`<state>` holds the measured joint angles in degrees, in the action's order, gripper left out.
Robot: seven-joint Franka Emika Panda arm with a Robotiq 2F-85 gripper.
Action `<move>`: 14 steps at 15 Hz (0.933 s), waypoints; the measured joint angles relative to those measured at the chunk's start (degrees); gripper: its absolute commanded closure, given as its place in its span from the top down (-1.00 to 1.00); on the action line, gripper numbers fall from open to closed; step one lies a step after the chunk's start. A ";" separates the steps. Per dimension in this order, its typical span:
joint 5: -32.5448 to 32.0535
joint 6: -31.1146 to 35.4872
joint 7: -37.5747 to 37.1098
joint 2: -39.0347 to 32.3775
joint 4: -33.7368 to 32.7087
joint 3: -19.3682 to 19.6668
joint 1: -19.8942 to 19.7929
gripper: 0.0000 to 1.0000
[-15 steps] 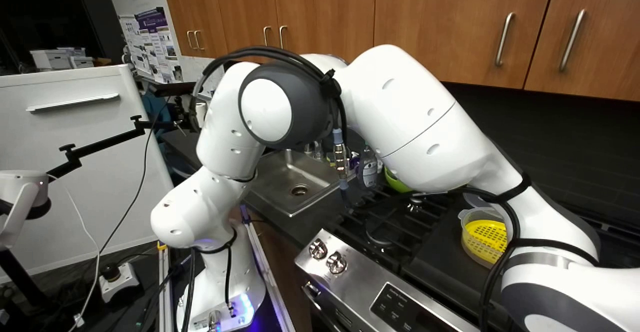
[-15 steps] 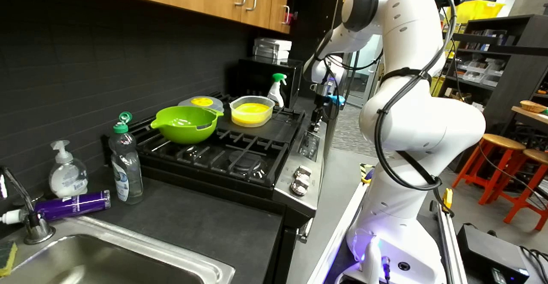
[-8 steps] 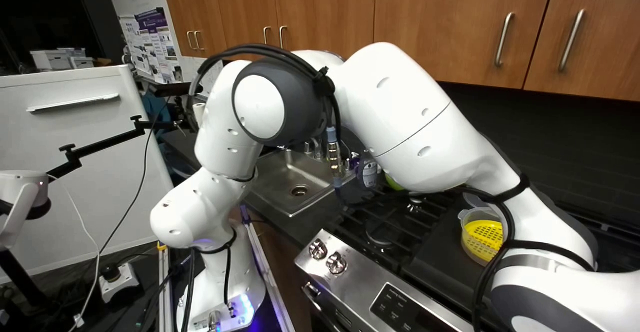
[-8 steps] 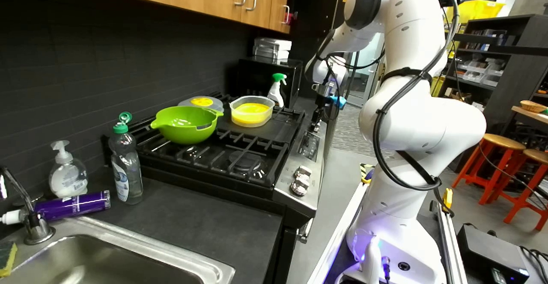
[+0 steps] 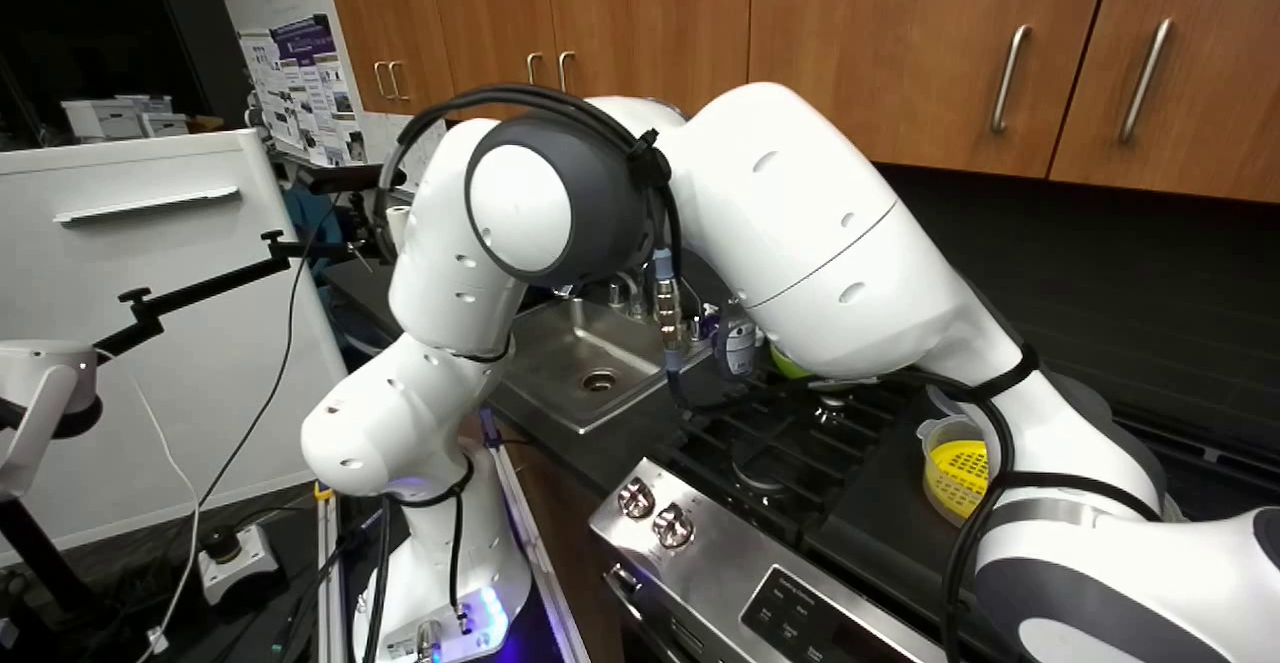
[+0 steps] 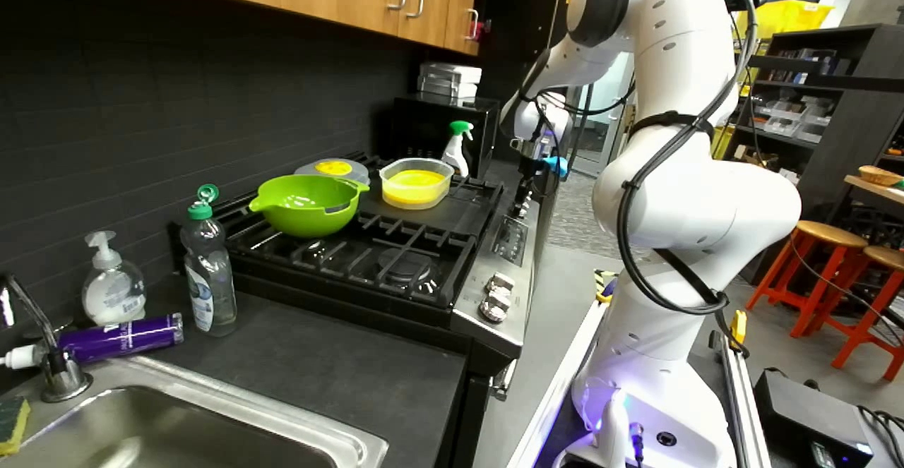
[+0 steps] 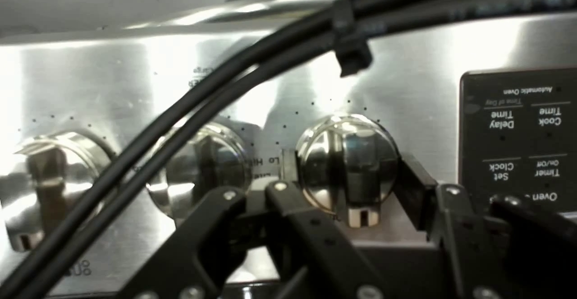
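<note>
The gripper (image 7: 350,173) stands part-way open, its two black fingers (image 7: 414,188) straddling a shiny stove knob (image 7: 347,163), one on each flank. The fingertips sit right up at the knob's rim; I can't tell whether they press on it or merely bracket it. The knob lies straight ahead of the gripper, and its grip bar (image 7: 363,168) runs crosswise to the line from finger to finger, the end with the small dark mark nearer the palm. Black cables (image 7: 279,48) sweep across the wrist view.

Beside one finger is a neighbouring knob (image 7: 205,168), with a further knob (image 7: 54,172) past it; beyond the opposite finger comes the dark touch panel (image 7: 509,132), its lettering upside down in the wrist view. The lone arm (image 6: 685,108) reaches to the far end of the stainless control panel (image 5: 715,583), well away from the pair of knobs (image 6: 496,302) at the near end. Up on the stove, apart from the gripper, a clear tub (image 6: 421,203) with a yellow insert (image 6: 417,178) sits on the griddle (image 6: 462,214), and a green mixing bowl (image 6: 307,214) rests on the burner grates (image 6: 424,242).
</note>
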<state>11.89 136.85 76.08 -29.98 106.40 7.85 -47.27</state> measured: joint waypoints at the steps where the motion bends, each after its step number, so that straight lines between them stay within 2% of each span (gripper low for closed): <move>1: -1.30 0.51 0.12 0.09 0.26 0.00 0.25 -0.38; 6: -6.47 3.19 -0.06 0.82 1.98 0.08 1.39 -0.38; 14: -7.14 4.82 3.61 1.26 2.99 -0.19 1.14 -0.38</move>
<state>4.75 141.67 79.69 -28.73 109.38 7.66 -46.12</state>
